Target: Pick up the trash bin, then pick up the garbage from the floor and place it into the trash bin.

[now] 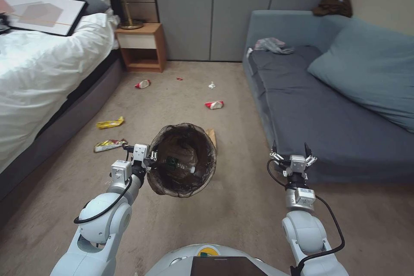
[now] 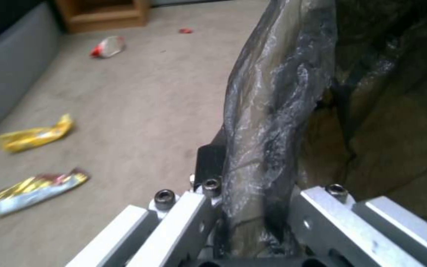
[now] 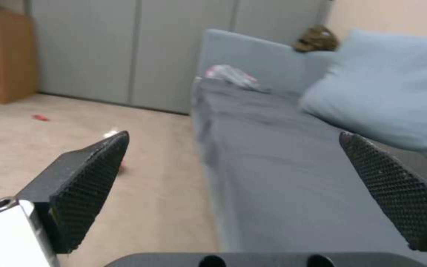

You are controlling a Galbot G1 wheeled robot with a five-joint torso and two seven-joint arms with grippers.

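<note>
Gripping the liner-covered rim of the trash bin point(image 1: 183, 159), the left gripper point(image 1: 148, 159) holds it off the carpet, while the right gripper point(image 1: 292, 154) hangs empty, jaws wide; beyond the bin, yellow wrappers point(image 1: 110, 123) and a red-and-white cup point(image 1: 214, 105) litter the floor

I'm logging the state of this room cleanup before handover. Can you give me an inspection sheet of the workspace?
Surface: beige carpet, littered.
Job's things: trash bin lifted and tilted, with a green bottle inside; two yellow wrappers, two red-and-white cups, a white tissue wad, a brown paper bag on the floor.
Clutter: grey plastic bag on sofa.
Grippers: left pincer clamped on the bin's rim; right pincer open, empty, beside the sofa.
Cables: black loops along both wrists.
Surroundings: bed, nightstand, wardrobe doors.
</note>
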